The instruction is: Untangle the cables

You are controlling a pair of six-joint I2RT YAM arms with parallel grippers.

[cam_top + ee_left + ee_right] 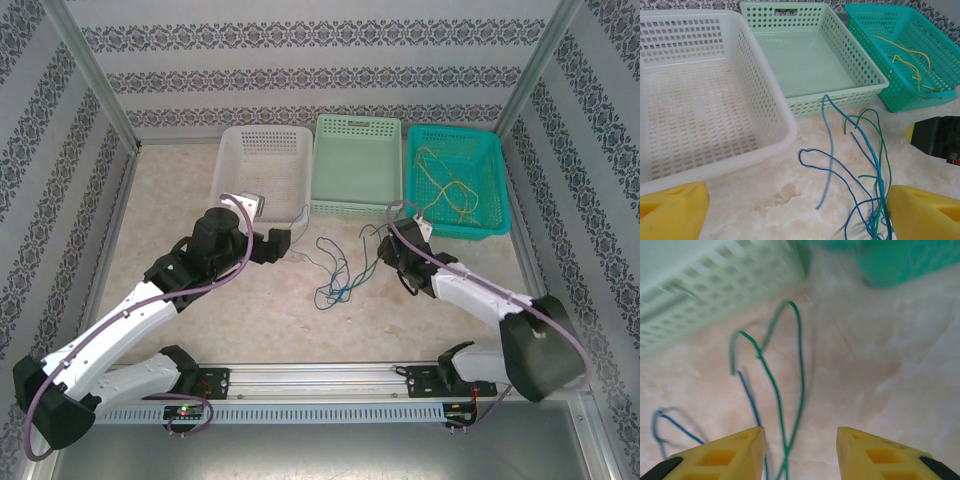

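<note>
Baskets three: white basket, green basket, teal basket; cables one tangle.

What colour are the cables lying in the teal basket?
Yellow cables, clearest in the left wrist view.

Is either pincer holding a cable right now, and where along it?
Nothing is gripped. Left pincer stands open; right pincer is open too, the green cable running loose between its fingers.
</note>
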